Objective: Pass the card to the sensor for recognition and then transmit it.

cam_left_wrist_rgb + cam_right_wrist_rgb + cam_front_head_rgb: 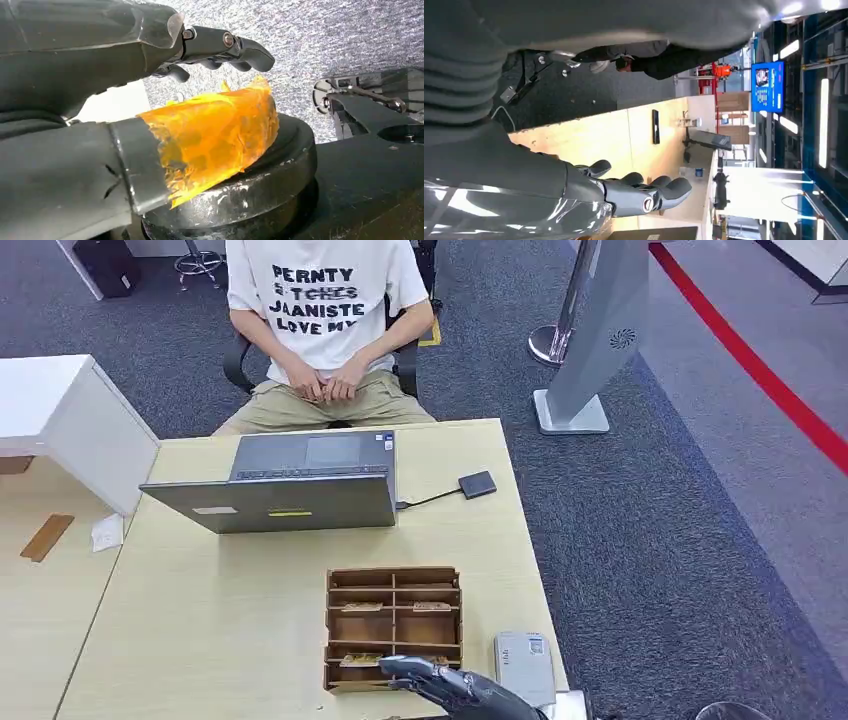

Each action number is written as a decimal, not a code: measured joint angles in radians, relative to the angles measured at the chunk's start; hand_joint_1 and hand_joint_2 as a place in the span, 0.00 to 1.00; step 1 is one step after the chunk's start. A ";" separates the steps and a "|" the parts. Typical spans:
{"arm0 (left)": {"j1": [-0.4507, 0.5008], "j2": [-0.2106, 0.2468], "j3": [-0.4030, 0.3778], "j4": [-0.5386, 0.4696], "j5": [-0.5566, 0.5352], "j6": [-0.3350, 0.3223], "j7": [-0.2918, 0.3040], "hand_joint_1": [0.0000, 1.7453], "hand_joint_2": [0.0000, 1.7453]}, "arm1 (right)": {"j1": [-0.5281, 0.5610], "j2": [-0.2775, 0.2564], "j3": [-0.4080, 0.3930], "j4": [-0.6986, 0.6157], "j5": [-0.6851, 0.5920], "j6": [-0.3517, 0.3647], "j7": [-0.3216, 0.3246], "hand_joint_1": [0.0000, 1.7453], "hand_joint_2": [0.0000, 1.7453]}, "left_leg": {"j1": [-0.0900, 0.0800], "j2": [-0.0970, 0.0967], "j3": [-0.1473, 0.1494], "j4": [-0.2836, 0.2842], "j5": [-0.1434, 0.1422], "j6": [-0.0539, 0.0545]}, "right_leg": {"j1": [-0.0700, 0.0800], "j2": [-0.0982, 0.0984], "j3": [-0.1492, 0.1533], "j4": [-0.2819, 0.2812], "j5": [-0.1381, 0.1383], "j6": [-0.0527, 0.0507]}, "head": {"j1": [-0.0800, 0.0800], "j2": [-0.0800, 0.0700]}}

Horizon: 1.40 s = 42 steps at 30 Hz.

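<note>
right hand [425,672]: I see fingers [659,187] apart, lightly curled, holding nothing.
left hand [150,100]: fingers [240,47] spread from thumb, holding nothing.

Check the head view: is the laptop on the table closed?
No. The laptop stands open, its keyboard facing the seated person and its lid back toward the camera.

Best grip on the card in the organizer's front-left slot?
Pinch the card by its upper edge from above. It stands on edge in the wooden organizer, so the dividers block any side approach. The right hand hovers over that front row, fingers apart.
</note>
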 joint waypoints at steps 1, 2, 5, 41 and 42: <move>0.000 0.000 0.001 0.000 0.000 0.000 0.000 0.00 0.00 | 0.002 0.000 0.000 0.000 -0.002 -0.010 0.003 0.00 1.00 | 0.000 0.000 0.000 0.000 0.000 0.000 | 0.000 0.000 0.000 0.000 0.000 0.000 | 0.000 0.000; 0.000 0.000 0.003 0.000 0.000 0.000 0.000 0.00 0.00 | 0.003 0.000 0.000 0.000 -0.002 -0.017 0.008 0.00 1.00 | 0.000 0.000 0.000 0.000 0.000 0.000 | 0.000 0.000 0.000 0.000 0.000 0.000 | 0.000 0.000; 0.000 0.000 0.009 0.000 0.003 0.000 0.000 0.00 0.00 | 0.007 0.000 0.000 0.000 -0.003 -0.052 0.017 0.00 1.00 | 0.000 0.000 0.000 0.000 0.000 0.000 | 0.000 0.000 0.000 0.000 0.000 0.000 | 0.000 0.000; 0.000 -0.002 0.039 0.000 0.027 0.021 -0.003 0.00 0.00 | 0.043 -0.002 0.017 -0.062 0.759 -0.990 0.134 0.00 1.00 | 0.000 0.000 0.000 0.000 0.000 0.000 | 0.000 0.000 0.000 0.000 0.000 0.000 | 0.000 0.000; 0.000 -0.002 0.039 0.000 0.026 0.021 -0.004 0.00 0.00 | 0.043 -0.002 0.018 -0.062 0.766 -0.994 0.135 0.00 1.00 | 0.000 0.000 0.000 0.000 0.000 0.000 | 0.000 0.000 0.000 0.000 0.000 0.000 | 0.000 0.000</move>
